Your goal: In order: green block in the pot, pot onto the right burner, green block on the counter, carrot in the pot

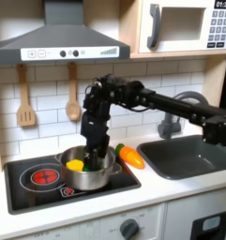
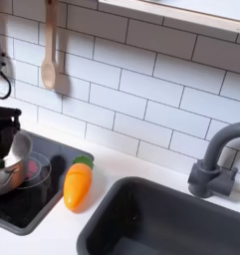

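The pot (image 1: 88, 171) sits on the cooktop's right burner (image 1: 103, 178) with the gripper (image 1: 92, 150) lowered into it, probably to reach the green block (hidden, and whether the fingers are parted I cannot tell), while the carrot (image 2: 78, 185) waits just beside it.

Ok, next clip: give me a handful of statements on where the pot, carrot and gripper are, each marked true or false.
1. The shiny round steel pot sits on the glossy black cooktop. True.
2. The small orange toy carrot lies inside the pot. False: it lies beside the pot at the cooktop's edge.
3. The black gripper is at the pot. True.
4. A yellow chunk is in the pot. True.
5. The dark grey sink holds the carrot. False: the carrot is outside it.
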Controlling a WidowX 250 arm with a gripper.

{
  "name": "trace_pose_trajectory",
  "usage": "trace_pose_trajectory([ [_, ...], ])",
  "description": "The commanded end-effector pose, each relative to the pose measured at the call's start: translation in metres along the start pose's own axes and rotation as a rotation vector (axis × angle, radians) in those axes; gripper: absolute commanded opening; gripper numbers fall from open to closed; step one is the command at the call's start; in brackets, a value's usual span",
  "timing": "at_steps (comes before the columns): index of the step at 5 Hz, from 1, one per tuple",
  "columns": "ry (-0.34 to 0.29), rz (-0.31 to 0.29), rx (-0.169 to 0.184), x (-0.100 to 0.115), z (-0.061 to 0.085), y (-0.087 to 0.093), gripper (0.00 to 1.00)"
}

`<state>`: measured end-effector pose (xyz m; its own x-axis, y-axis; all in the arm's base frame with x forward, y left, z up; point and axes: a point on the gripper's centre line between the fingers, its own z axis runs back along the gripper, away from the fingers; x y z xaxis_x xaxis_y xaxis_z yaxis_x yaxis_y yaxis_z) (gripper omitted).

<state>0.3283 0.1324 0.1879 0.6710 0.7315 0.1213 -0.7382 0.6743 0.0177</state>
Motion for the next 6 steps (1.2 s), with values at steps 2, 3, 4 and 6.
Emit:
trace_pose_trajectory([
  [2, 0.031, 0.102, 0.011, 0.002, -0.006, -0.004, 1.00],
  [3, 0.040, 0.125, 0.021, 0.003, -0.009, -0.009, 1.00],
  [4, 0.045, 0.135, 0.032, 0.002, -0.011, -0.015, 1.00],
  [6, 0.047, 0.141, 0.052, -0.002, -0.016, -0.018, 1.00],
])
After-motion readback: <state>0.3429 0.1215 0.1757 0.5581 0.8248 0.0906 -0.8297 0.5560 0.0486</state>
